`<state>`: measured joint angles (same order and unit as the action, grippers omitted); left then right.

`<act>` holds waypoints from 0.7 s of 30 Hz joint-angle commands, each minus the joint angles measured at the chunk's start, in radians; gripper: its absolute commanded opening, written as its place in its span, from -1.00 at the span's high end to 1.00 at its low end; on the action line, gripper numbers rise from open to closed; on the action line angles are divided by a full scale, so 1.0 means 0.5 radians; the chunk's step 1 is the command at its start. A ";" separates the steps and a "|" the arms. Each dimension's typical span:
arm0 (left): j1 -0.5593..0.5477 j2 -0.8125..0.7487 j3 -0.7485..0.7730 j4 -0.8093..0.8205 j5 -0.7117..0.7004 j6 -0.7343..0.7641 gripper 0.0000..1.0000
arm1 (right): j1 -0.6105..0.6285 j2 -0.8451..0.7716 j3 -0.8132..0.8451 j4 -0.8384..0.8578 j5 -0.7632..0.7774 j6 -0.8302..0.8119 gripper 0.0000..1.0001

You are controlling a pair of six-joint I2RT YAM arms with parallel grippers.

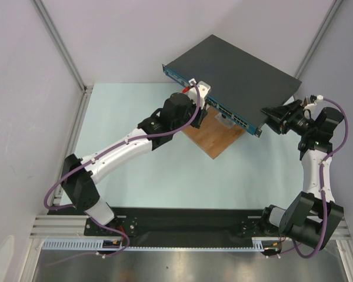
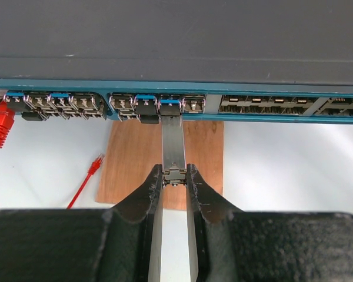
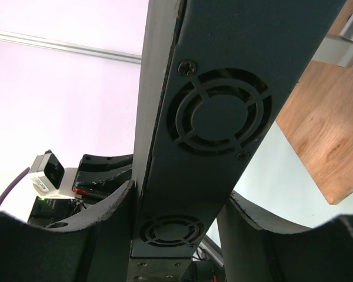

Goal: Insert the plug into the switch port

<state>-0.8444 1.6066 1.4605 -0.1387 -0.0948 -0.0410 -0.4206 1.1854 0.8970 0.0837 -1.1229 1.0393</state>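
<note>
Jaws of our left gripper (image 2: 175, 176) pinch the plug (image 2: 173, 138), its tip at a switch (image 2: 176, 35) port (image 2: 170, 106); our right gripper (image 3: 179, 202) clamps the switch. We judge insertion is just begun, so next we push straight in.

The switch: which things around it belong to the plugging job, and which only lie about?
Job: plug, switch, left gripper holding the plug, right gripper on the switch.
Lying about: wooden board, loose red cable end.

— And the left arm (image 1: 129, 147)?
— Reaching forward and rightward, left gripper (image 2: 175, 174) pinched narrow on the plug (image 2: 173, 138).
— The right arm (image 1: 312, 173)?
— Folded upright, wrist turned inward, right gripper (image 3: 179, 202) clamped across the switch (image 3: 217, 117) end, fingers (image 3: 106, 217) either side.
</note>
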 commanded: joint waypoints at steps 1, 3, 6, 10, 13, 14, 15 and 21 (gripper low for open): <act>-0.005 0.073 -0.028 0.072 0.009 -0.084 0.99 | 0.099 0.022 -0.009 0.188 0.123 -0.198 1.00; -0.005 0.060 -0.064 0.093 0.009 -0.078 0.99 | 0.099 0.022 -0.005 0.198 0.120 -0.195 1.00; -0.005 0.066 -0.095 0.109 -0.010 -0.044 0.99 | 0.099 0.031 -0.002 0.204 0.104 -0.189 1.00; -0.002 0.054 -0.175 0.182 -0.016 0.014 0.99 | 0.096 0.041 0.004 0.201 0.074 -0.183 1.00; 0.001 0.063 -0.181 0.213 -0.037 0.045 0.99 | 0.093 0.041 0.004 0.182 0.068 -0.198 1.00; 0.007 0.069 -0.175 0.216 -0.044 0.048 0.99 | 0.093 0.041 0.007 0.176 0.071 -0.207 1.00; 0.017 0.067 -0.154 0.228 -0.037 0.051 0.99 | 0.090 0.041 0.007 0.161 0.068 -0.225 1.00; 0.032 0.054 -0.004 0.201 -0.034 0.076 0.99 | 0.102 0.053 0.031 0.054 0.083 -0.342 1.00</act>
<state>-0.8394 1.6287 1.3895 -0.0528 -0.1020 -0.0265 -0.4202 1.1854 0.8978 0.0719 -1.1267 1.0229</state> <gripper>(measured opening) 0.207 0.560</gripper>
